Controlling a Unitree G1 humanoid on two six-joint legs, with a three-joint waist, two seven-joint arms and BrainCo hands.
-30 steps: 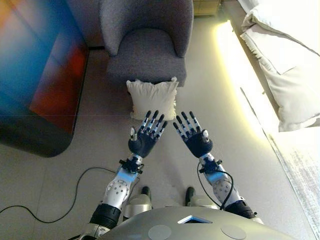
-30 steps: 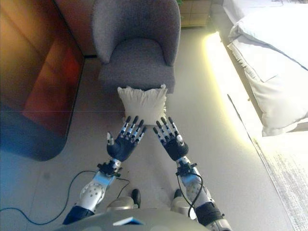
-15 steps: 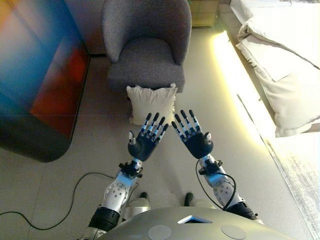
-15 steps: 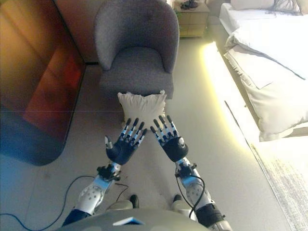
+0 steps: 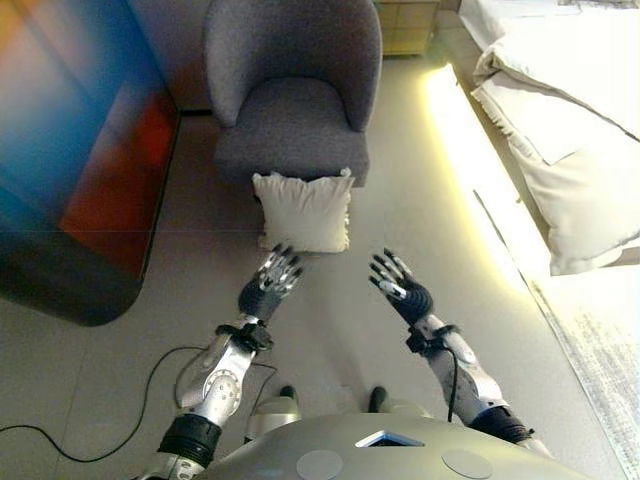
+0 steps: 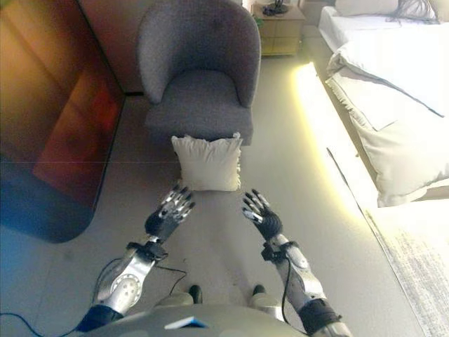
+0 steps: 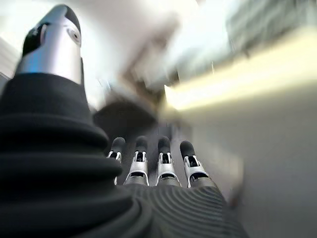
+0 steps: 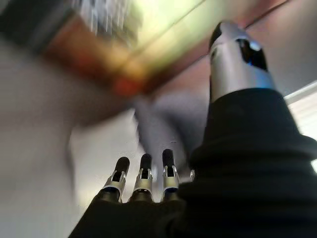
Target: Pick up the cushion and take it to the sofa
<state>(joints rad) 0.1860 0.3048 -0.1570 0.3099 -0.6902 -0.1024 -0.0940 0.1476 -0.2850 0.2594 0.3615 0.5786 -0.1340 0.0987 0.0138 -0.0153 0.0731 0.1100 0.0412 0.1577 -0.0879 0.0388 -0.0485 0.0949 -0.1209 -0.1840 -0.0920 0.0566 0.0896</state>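
Observation:
A cream square cushion (image 5: 303,211) stands on the floor, leaning against the front of a grey armchair (image 5: 292,90). It also shows in the right eye view (image 6: 208,163). My left hand (image 5: 266,290) is open, fingers straight, just below the cushion's lower left corner and apart from it. My right hand (image 5: 400,290) is open and empty, lower right of the cushion, farther from it. Both wrist views show straight fingers (image 7: 165,161) (image 8: 142,178) holding nothing.
A large dark rounded cabinet (image 5: 75,160) stands at the left. A bed with white bedding (image 5: 570,110) runs along the right, with a lit strip on the floor beside it. A wooden nightstand (image 6: 280,28) stands to the right of the armchair's back.
Both hands have dropped lower and spread apart, turning from palms-up in front of the cushion to either side below it. The cushion has not moved.

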